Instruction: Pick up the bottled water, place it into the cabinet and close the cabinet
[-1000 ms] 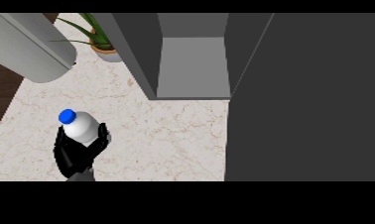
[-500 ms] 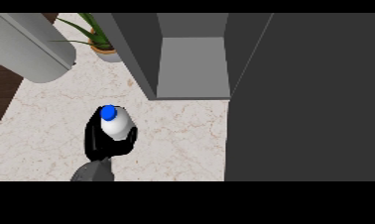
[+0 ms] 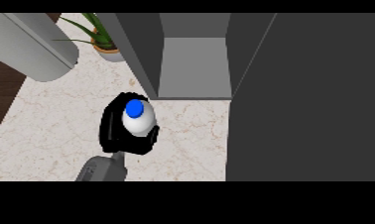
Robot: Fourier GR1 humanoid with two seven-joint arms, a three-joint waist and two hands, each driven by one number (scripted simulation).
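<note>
Head view shows black fingers (image 3: 110, 129) curled round the bottled water (image 3: 138, 119), so that the white body is enclosed on its left and lower sides and only the top with the blue cap (image 3: 134, 109) looks out. This hand (image 3: 121, 139) comes in on a grey forearm (image 3: 101, 169) from the lower edge at the left side of the view, so I take it for the left hand; the right hand does not appear at all. The bottle stands upright in the grasp over the marble counter (image 3: 51, 119), just in front of the open cabinet (image 3: 194, 69), near its left wall, and not yet inside. I judge that such a bottle is fairly light but smooth and round, so it can slip or turn; the body, where the hand has it, is the good place to hold, not the narrow cap. The next move probably needs to carry it forward and to the right, to the grey shelf floor, without knocking the cabinet wall. On the right the dark cabinet door (image 3: 300, 99) stands open. At the upper left are a potted plant (image 3: 99, 39) and a large grey cylinder (image 3: 36, 49), well apart from the bottle.
</note>
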